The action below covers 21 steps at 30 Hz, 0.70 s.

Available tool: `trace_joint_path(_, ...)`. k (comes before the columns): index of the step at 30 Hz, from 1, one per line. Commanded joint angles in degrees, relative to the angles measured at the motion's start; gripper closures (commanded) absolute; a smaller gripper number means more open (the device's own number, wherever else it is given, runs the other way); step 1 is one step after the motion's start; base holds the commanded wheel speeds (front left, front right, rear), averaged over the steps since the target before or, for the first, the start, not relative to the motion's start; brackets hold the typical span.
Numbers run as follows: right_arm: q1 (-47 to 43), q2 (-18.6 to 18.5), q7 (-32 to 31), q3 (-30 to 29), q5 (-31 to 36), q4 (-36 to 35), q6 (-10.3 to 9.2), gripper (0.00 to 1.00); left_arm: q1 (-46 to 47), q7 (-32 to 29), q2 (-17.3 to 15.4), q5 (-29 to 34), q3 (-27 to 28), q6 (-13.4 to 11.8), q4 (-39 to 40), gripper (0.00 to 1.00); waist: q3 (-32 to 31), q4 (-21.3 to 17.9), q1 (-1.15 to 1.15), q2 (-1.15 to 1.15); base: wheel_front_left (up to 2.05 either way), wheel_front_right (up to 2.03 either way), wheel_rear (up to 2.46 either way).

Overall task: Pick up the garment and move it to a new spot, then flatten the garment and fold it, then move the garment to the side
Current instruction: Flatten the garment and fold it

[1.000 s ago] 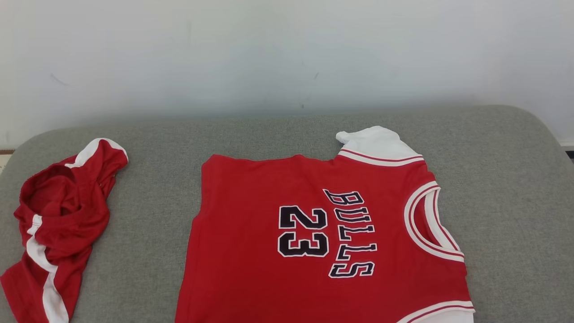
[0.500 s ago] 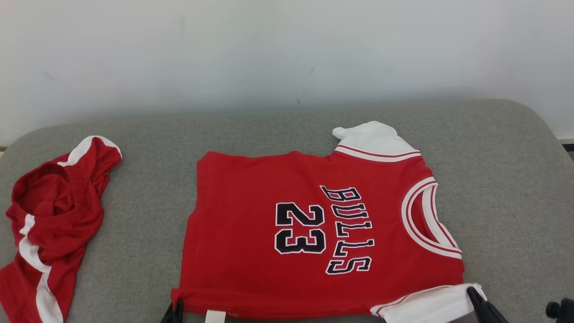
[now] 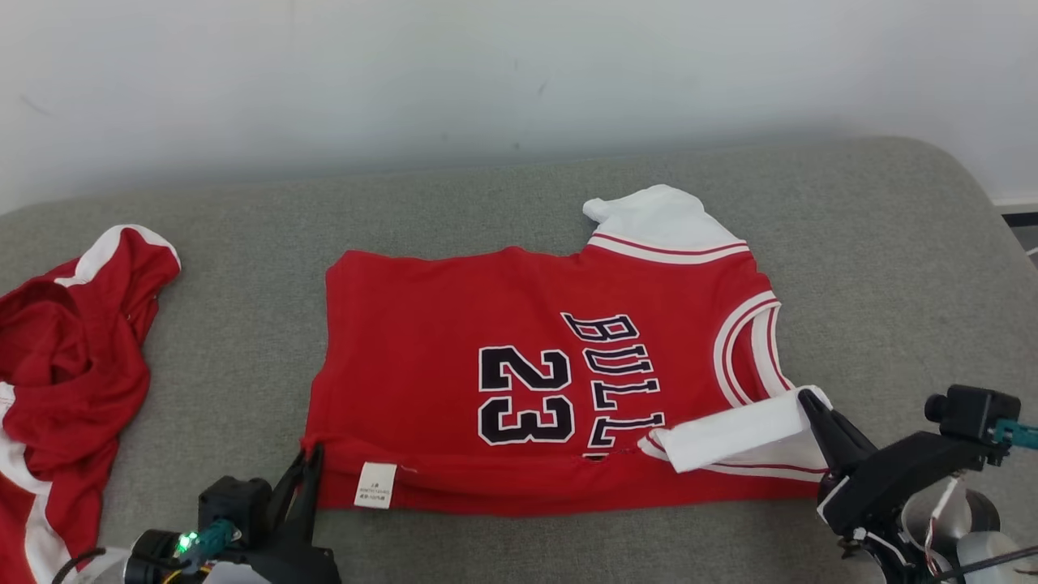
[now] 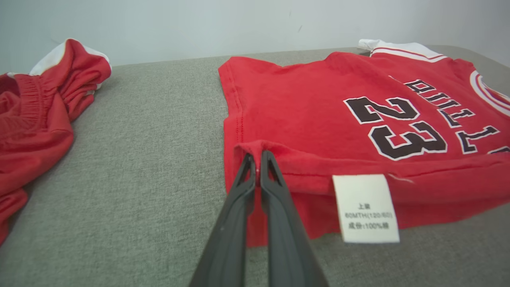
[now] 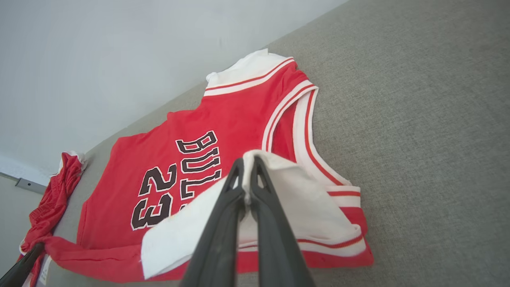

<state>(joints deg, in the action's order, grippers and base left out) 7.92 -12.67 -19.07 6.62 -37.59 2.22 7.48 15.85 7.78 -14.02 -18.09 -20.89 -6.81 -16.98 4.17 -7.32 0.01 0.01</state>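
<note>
The garment [image 3: 454, 324] is a red jersey with "BULLS 23" in black and white sleeves, lying on a grey cushioned surface [image 3: 892, 268]. Its near edge is lifted and turned over toward the far side. My left gripper [image 3: 312, 458] is shut on the jersey's near left hem corner [image 4: 255, 149], beside a white care label [image 4: 365, 208]. At the near right, my right gripper [image 3: 807, 399] is shut on the white sleeve [image 5: 279, 191], which is folded back over the lettering. In the right wrist view my left gripper's fingertip [image 5: 24, 263] shows at the lower left.
A second red garment with white stripes [image 3: 65, 365] lies crumpled at the left end of the surface. A pale wall [image 3: 486, 73] runs behind. Bare grey cushion lies to the right of the jersey and between the two garments.
Both grippers have come up into the head view holding the jersey's near edge and carried it toward the far side, over the lower part. The camera has tilted down.
</note>
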Motion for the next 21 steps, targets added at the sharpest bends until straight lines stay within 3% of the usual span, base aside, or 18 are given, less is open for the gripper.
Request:
trace_joint_path(1, 2.4, -0.2, 0.5, 0.4, 0.5, 2.9, 0.03, 1.0, 1.9, 0.0, -0.3, 0.3, -0.2, 0.5, -1.4, 1.0, 1.1, -0.4, -0.01, -0.01, 0.0, 0.0, 0.0)
trace_joint_path(12, 13.0, -0.3, 5.6, 3.5, 0.3, 17.0, 0.03, 1.0, 8.7, 0.8, -0.2, 0.7, -1.2, 2.6, -9.2, 1.0, 3.4, -0.5, -0.01, -0.01, 0.0, 0.0, 0.0)
trace_joint_path(13, 13.8, -0.2, 6.5, 3.9, 0.5, 17.9, 0.03, 1.0, 9.2, 1.2, -0.1, 0.8, -1.4, 2.6, -9.9, 0.87, 3.4, -0.5, -0.01, -0.01, 0.0, 0.0, 0.0)
trace_joint_path(14, 14.4, -0.1, 7.4, 4.5, 0.5, 18.7, 0.03, 0.47, 9.6, 1.7, 0.1, 0.9, -1.4, 2.5, -10.5, 0.12, 3.4, -0.4, -0.01, -0.01, 0.0, 0.0, 0.0)
trace_joint_path(15, 14.8, 0.0, 8.3, 4.9, 0.2, 19.5, 0.03, 0.0, 10.0, 2.1, 0.2, 0.9, -1.5, 2.5, -11.2, 0.0, 3.3, -0.3, -0.01, -0.01, 0.0, 0.0, 0.0)
trace_joint_path(21, 13.4, -1.7, 14.9, 6.3, -1.4, 20.3, 0.03, 0.0, 8.7, 5.3, 1.5, 0.0, -0.9, 1.7, -13.1, 0.0, 1.8, 0.6, -0.01, -0.01, 0.0, 0.0, 0.0)
